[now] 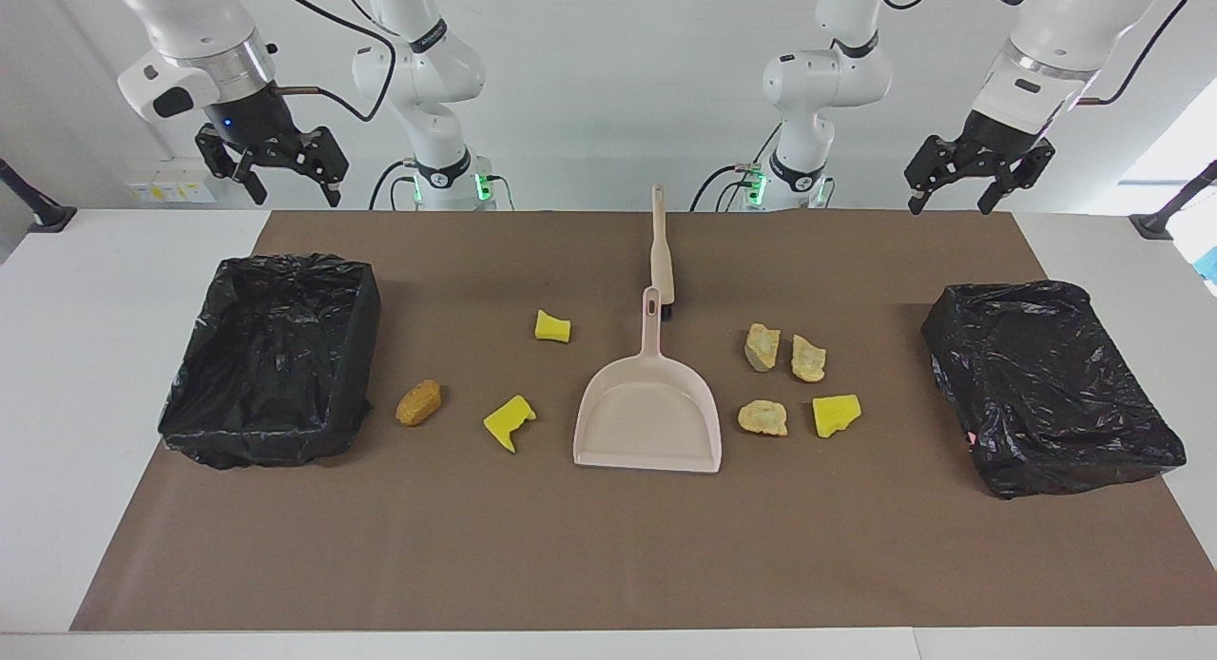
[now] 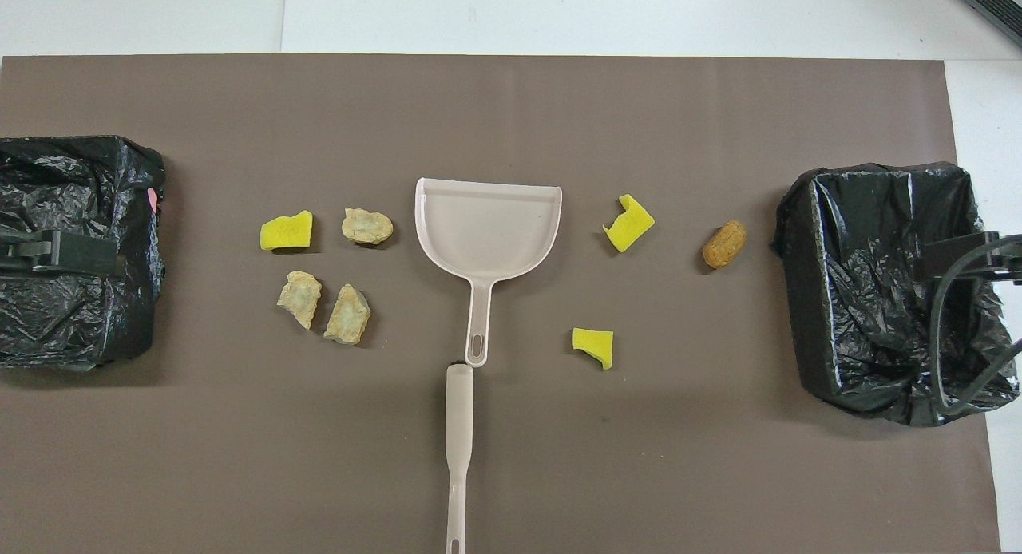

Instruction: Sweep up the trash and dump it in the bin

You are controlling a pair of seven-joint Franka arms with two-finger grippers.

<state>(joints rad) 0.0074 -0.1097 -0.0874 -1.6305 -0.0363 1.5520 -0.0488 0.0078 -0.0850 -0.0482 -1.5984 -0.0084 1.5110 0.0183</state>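
Several trash scraps lie on the brown mat around a beige dustpan. Toward the left arm's end are three tan scraps and a yellow one. Toward the right arm's end are two yellow scraps and an orange-brown one. A beige brush lies nearer to the robots, its head at the dustpan's handle. A black-lined bin stands at the right arm's end. My right gripper hangs open, high above that bin. My left gripper hangs open and empty, high above the mat's edge.
A second box wrapped in a black bag stands at the left arm's end of the mat. The brown mat covers most of the white table. The brush's handle points toward the robots.
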